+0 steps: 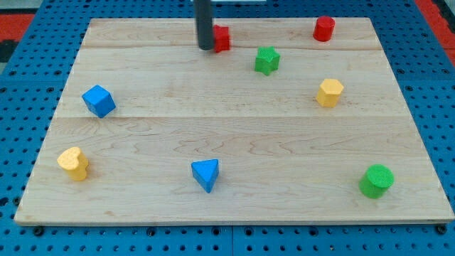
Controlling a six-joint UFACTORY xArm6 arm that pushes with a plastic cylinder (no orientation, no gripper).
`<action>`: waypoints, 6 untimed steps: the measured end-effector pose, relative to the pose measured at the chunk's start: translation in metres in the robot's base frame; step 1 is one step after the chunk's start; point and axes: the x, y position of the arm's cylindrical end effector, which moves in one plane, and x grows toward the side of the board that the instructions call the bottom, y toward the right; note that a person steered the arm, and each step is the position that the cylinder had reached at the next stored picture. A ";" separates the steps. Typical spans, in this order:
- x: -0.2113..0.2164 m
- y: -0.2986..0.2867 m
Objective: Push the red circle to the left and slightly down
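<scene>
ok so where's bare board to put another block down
The widest bare patch is mid-board, bordered by the blue cube, blue triangle, green star and yellow hexagon. Another lies between the blue triangle and green cylinder. It is crowded at the view's top, where my tip touches a red block.

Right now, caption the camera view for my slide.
My tip beside a red block, far from the red circle.

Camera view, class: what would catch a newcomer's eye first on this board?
First comes the dark rod at the view's top, my tip touching the left side of a red block it partly hides. The red circle stands apart at the top right, untouched. Scattered below are a green star, a blue cube at the left and a green cylinder at the bottom right.
</scene>
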 end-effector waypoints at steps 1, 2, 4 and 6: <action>0.002 0.072; 0.032 0.103; -0.019 0.251; -0.062 0.147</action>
